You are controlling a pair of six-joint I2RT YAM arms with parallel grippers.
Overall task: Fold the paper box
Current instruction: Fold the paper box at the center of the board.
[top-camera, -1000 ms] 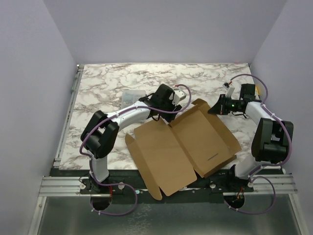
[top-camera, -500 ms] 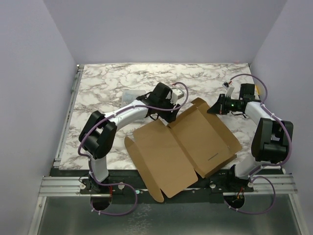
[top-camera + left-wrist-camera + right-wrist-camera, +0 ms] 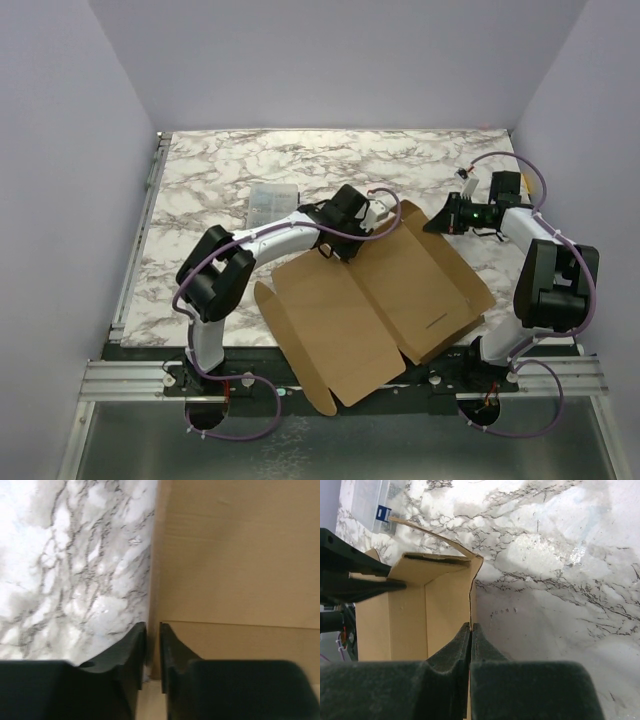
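The paper box [image 3: 370, 300] is a brown die-cut sheet lying opened out at the near middle of the table, with its far flap raised. My left gripper [image 3: 385, 213] is at the left end of that raised flap. In the left wrist view the cardboard [image 3: 230, 555] edge runs into the narrow gap between the jaws of the left gripper [image 3: 153, 627], which stand slightly apart around it. My right gripper [image 3: 432, 222] is at the flap's right end. The right gripper [image 3: 471, 626] is shut on the edge of the standing cardboard wall [image 3: 410, 615].
A small clear plastic case [image 3: 273, 203] lies on the marble table [image 3: 220, 160] left of the left arm and shows again as the clear case [image 3: 367, 502] at the top left of the right wrist view. The sheet's near corner [image 3: 325, 400] hangs over the table's front edge.
The left gripper has moved slightly lower at the raised far flap and its jaws have narrowed around the flap's edge. The right arm has not moved.
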